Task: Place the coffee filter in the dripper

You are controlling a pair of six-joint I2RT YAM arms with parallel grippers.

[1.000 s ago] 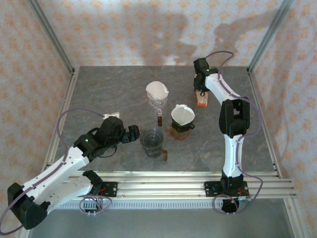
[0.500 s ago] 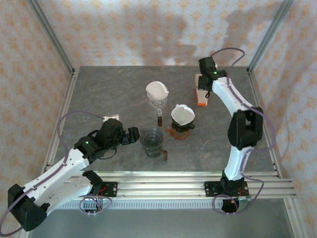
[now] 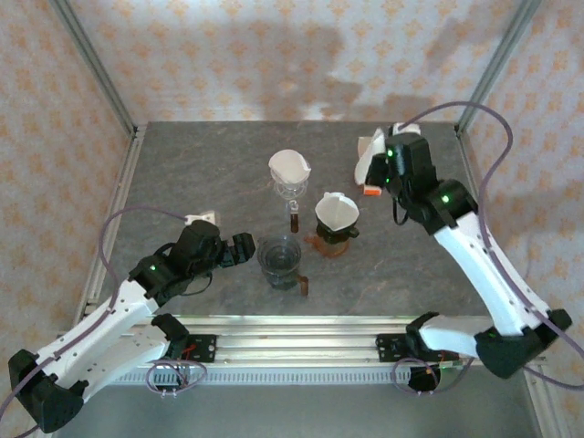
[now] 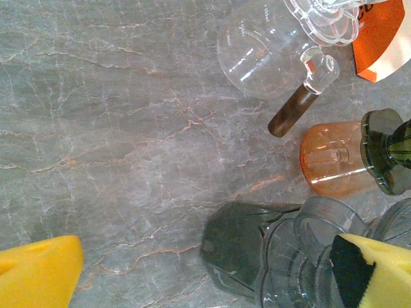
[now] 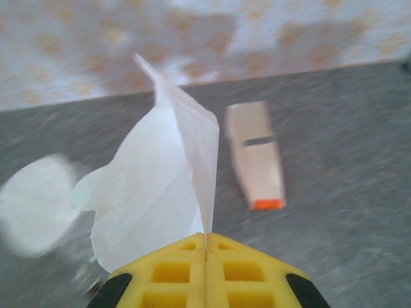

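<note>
The right hand [image 5: 205, 240] pinches the coffee filter [image 5: 154, 186] aloft, far right, for carrying. The open left hand [image 3: 239, 248] flanks the dripper [image 3: 280, 256], likely to steady it.

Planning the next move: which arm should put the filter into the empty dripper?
Right. The right end effector is shut on the paper filter; the left end effector sits open beside the empty dripper.
</note>
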